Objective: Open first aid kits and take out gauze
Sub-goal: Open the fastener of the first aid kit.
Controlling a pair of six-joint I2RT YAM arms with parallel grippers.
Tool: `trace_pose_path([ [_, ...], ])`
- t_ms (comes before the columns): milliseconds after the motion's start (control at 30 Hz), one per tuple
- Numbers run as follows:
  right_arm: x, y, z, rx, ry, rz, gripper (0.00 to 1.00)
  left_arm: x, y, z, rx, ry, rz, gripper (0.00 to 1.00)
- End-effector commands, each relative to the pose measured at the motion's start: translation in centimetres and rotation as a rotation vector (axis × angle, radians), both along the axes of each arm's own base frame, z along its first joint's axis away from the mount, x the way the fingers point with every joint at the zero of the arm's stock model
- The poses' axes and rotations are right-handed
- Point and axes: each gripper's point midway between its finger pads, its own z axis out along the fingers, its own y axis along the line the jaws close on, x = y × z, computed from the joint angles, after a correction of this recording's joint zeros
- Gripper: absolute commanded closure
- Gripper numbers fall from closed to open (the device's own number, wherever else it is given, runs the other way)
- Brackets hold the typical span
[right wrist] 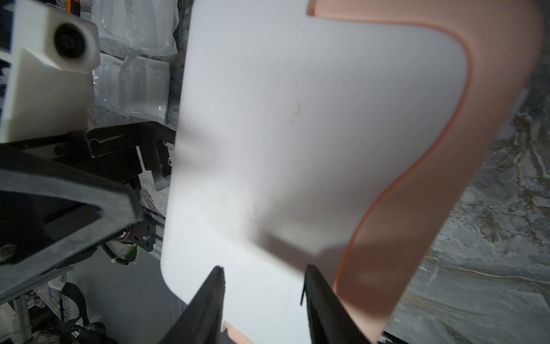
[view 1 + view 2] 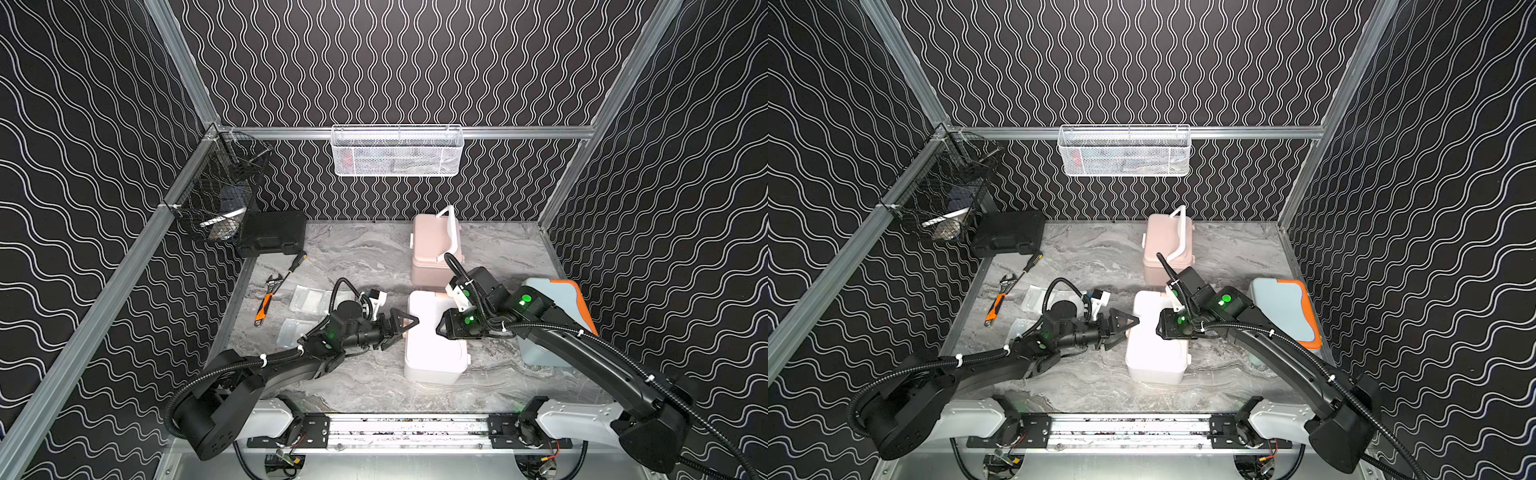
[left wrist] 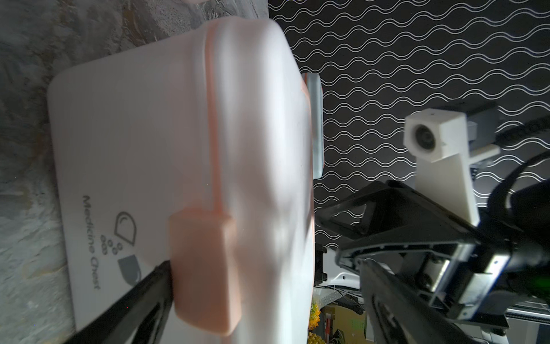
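Resting on veined grey tabletop, smooth rounded white kit.

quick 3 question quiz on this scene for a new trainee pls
1. True or false: the white first aid kit has its lid open.
2. The left gripper is: A shut, B wide open, C out of view.
3. Which orange-handled tool lies beside the gauze packets?
Key: 1 false; 2 B; 3 adjustable wrench.
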Motion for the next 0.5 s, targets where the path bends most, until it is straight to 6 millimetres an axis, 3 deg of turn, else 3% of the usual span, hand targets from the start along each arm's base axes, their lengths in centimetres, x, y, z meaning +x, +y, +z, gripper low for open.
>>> trace_pose_path([
  [0,-0.7,-0.9,-1.7,-0.063,0.049,-0.011,0.54,-0.3,-0.6,2.6,-0.094,-0.057,-0.035,0.01],
  [233,-0.1,-1.7,-2.8,-0.144,0.044,-0.013,0.54,-0.6,-0.8,4.2,-0.163,-0.091,-0.063,0.03],
  [467,0.2,-2.0,-3.7,-0.181,0.049,-0.009,0.54,-0.2,1.0,5.2,-0.216,-0.091,-0.027,0.03],
])
